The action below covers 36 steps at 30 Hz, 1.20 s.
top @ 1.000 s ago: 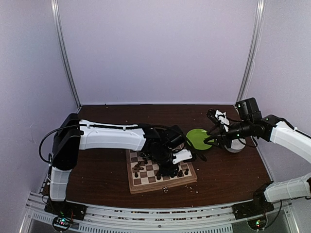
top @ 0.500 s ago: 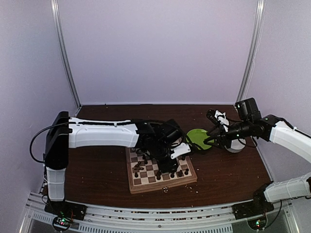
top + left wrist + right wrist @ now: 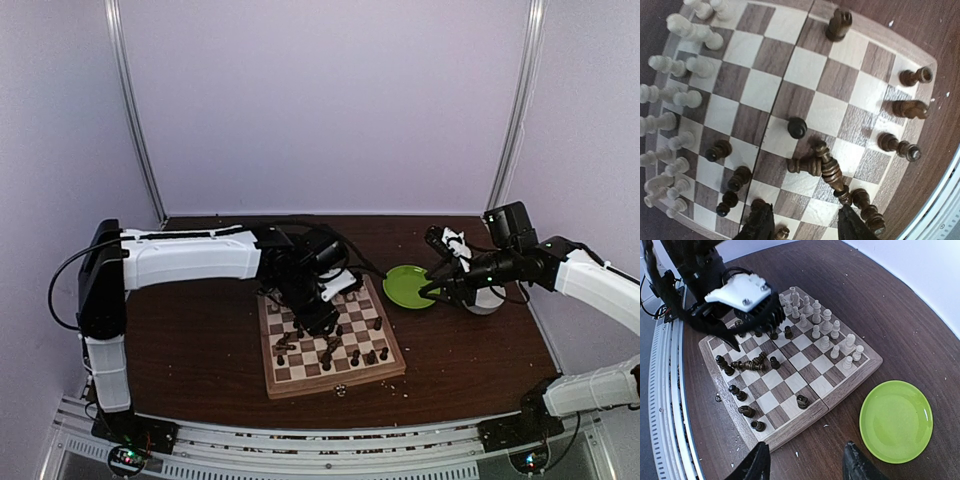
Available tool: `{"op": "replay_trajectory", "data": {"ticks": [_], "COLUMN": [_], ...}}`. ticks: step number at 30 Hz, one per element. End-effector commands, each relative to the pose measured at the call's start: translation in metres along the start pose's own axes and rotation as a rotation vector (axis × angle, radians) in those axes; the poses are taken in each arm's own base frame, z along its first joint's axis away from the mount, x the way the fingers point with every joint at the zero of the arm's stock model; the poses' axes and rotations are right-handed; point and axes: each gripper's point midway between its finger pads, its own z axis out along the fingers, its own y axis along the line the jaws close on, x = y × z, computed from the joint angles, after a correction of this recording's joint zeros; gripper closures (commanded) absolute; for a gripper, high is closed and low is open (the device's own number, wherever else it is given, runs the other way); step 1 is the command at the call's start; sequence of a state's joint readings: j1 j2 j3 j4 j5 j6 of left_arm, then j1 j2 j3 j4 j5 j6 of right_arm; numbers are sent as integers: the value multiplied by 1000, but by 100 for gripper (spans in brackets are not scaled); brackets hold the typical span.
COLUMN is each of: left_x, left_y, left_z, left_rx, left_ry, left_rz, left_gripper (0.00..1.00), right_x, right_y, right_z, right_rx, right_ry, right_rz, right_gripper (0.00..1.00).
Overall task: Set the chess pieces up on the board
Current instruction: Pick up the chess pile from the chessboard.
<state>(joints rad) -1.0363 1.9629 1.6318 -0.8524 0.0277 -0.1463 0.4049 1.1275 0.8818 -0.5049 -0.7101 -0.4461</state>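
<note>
The board [image 3: 336, 382] lies at the table's near middle. Pale chess pieces [image 3: 675, 95] stand in two rows along its far side, seen too in the right wrist view [image 3: 825, 335]. Dark chess pieces [image 3: 352, 355] are scattered on the near half. Some stand, and three lie toppled together [image 3: 822, 162], also in the right wrist view [image 3: 750, 364]. My left gripper [image 3: 320, 308] hovers over the board's middle, open and empty [image 3: 805, 222]. My right gripper [image 3: 432, 290] is open and empty [image 3: 805, 462], above the table right of the board.
A round green plate [image 3: 408, 285] lies right of the board, also in the right wrist view [image 3: 895, 420]. A white bowl [image 3: 487, 300] sits behind my right gripper. Small crumbs dot the table near the board's front edge [image 3: 345, 390]. Pale walls enclose the table.
My left arm has swung left and back, carrying its gripper from the board's right side to its middle. The right arm has not moved.
</note>
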Motion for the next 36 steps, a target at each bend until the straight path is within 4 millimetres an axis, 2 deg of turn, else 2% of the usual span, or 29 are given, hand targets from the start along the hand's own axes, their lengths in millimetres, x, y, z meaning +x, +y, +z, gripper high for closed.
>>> {"op": "replay_trajectory", "data": {"ticks": [1, 9, 17, 24, 29, 33, 36], "left_x": [14, 19, 21, 30, 24, 22, 18], "left_y": [-10, -13, -5, 4, -12, -11, -19], "left_z": [15, 40, 48, 50, 46, 48, 52], "left_rx": [33, 57, 12, -36, 55, 48, 89], "left_ry": [80, 144, 161, 197, 161, 160, 150], "left_rz": [-28, -10, 20, 45, 45, 35, 12], "left_gripper": [55, 55, 55, 57, 56, 56, 56], "right_x": [-15, -14, -12, -11, -10, -10, -10], "right_y": [-1, -2, -3, -3, -4, -4, -4], "right_z": [-10, -9, -7, -6, -5, -4, -4], "right_rx": [15, 17, 12, 10, 9, 6, 6], "right_ry": [-39, -36, -27, -23, -19, -17, -17], "right_rz": [-27, -26, -22, -20, -17, -16, -15], "right_gripper": [51, 51, 51, 51, 51, 51, 51]}}
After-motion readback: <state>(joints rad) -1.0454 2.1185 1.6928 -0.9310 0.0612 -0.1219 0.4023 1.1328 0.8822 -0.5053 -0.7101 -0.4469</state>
